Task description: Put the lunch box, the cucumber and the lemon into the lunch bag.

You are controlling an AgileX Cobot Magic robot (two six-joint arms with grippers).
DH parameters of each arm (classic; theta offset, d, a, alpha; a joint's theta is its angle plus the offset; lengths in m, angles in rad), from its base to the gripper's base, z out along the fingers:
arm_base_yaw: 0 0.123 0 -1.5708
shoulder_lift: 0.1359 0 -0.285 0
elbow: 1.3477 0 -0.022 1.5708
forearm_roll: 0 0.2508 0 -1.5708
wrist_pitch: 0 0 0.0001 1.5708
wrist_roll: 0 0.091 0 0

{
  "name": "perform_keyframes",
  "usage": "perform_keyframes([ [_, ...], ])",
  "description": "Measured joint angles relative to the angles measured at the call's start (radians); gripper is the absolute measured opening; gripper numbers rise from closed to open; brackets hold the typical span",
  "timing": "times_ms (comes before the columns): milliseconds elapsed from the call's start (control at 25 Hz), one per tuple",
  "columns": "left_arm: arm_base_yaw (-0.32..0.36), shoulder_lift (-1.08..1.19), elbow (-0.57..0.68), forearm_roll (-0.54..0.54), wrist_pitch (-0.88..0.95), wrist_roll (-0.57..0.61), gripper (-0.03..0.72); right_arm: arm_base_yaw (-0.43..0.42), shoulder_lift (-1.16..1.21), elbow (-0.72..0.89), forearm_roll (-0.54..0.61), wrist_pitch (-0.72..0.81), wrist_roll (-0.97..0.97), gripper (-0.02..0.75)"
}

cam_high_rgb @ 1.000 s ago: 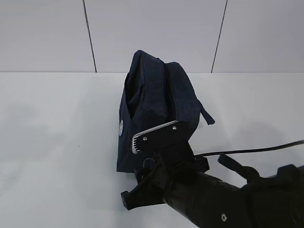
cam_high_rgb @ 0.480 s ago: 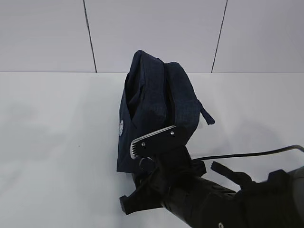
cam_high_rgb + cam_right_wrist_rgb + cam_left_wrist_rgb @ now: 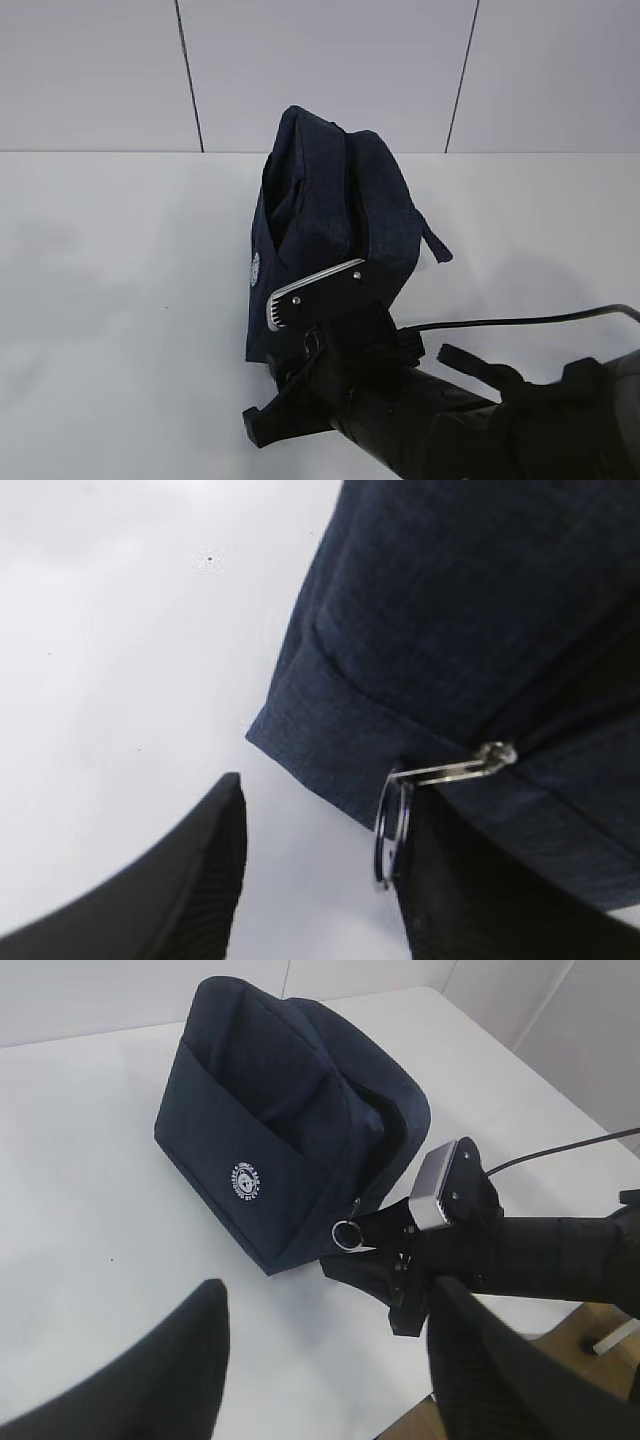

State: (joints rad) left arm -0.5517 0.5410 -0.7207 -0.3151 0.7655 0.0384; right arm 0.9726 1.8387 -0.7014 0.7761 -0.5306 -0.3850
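The dark navy lunch bag stands on the white table, its round white logo facing the left wrist view. Its metal ring pull hangs at the bag's near lower corner. My right gripper is open there, and the ring rests against the inner side of its right finger. My left gripper hangs open over bare table in front of the bag, holding nothing. The lunch box, the cucumber and the lemon are out of view.
The right arm reaches in from the lower right, trailing a black cable. The table's front edge runs close to that arm. White table stretches to the left of the bag, with a panelled wall behind.
The right arm has barely moved at the bag's near end. The bag and the left gripper have stayed put.
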Motion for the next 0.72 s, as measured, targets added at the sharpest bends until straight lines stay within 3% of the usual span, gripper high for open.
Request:
perform_keyframes([
  [200, 0.0, 0.0, 0.0, 0.0, 0.001, 0.0, 0.438, 0.0, 0.008, 0.0, -0.004, -0.013, 0.004, 0.32],
  [520, 0.0, 0.0, 0.0, 0.0, 0.001, 0.0, 0.438, 0.0, 0.035, 0.0, 0.023, -0.055, 0.014, 0.274],
  [720, 0.0, 0.0, 0.0, 0.0, 0.001, 0.0, 0.438, 0.0, 0.039, 0.0, 0.059, -0.075, 0.019, 0.064],
])
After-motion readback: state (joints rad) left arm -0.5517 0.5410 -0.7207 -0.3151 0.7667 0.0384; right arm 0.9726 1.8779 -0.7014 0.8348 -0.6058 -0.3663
